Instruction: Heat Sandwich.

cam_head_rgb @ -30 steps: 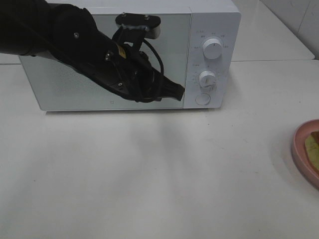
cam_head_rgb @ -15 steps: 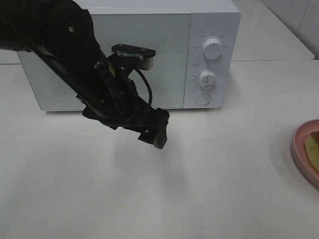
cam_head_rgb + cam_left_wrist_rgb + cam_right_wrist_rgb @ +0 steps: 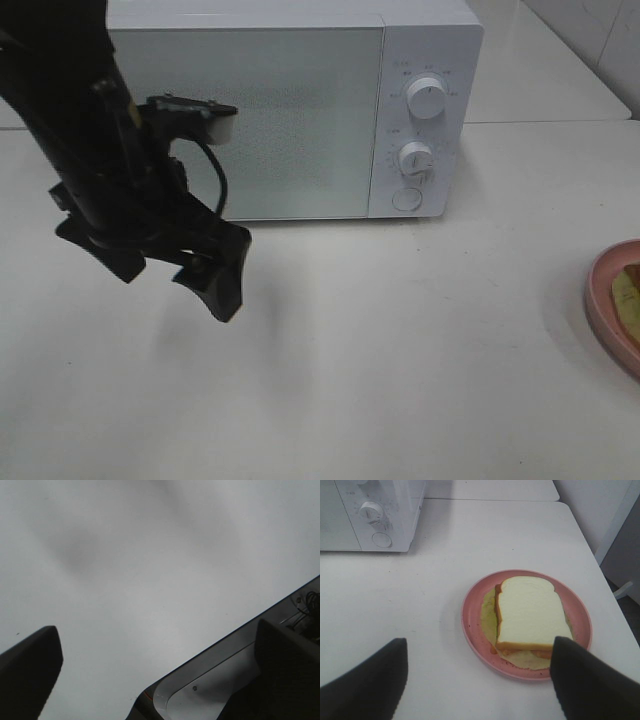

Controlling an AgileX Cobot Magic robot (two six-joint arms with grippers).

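Sandwich [image 3: 530, 615] sits on pink plate [image 3: 475, 625] right of shut microwave [image 3: 300, 110], both my pincers [image 3: 180, 270] [image 3: 477, 680] spread and empty, so grabbing it now risks nowhere to load it.

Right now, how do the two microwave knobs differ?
The upper knob looks larger than the lower knob. The upper knob sits high on the microwave control panel; the lower knob sits just above the round button. Both are white, round, with printed markings around them.
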